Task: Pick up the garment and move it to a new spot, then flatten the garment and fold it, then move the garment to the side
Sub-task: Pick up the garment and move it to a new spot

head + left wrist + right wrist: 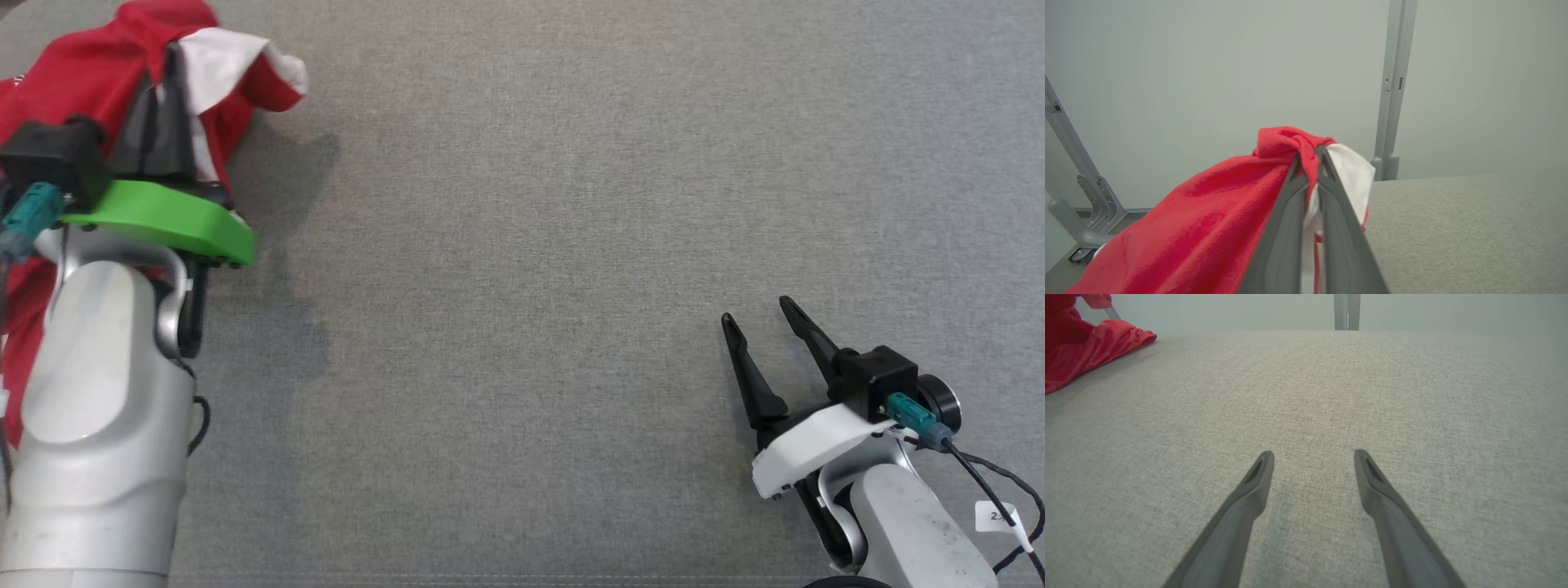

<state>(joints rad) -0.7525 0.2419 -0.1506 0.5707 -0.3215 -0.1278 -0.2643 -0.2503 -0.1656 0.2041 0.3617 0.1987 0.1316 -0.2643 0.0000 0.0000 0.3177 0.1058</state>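
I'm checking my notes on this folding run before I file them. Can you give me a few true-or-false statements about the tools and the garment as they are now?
1. The left tool is shut on the garment. True.
2. The right tool grips a corner of the garment. False: it is open and holds nothing. It is over the grey surface, well apart from the cloth.
3. The garment lies spread flat in the middle of the grey surface. False: it is bunched up at the far left of the head view.
4. The garment is red with a white part next to the left tool's fingertips. True.
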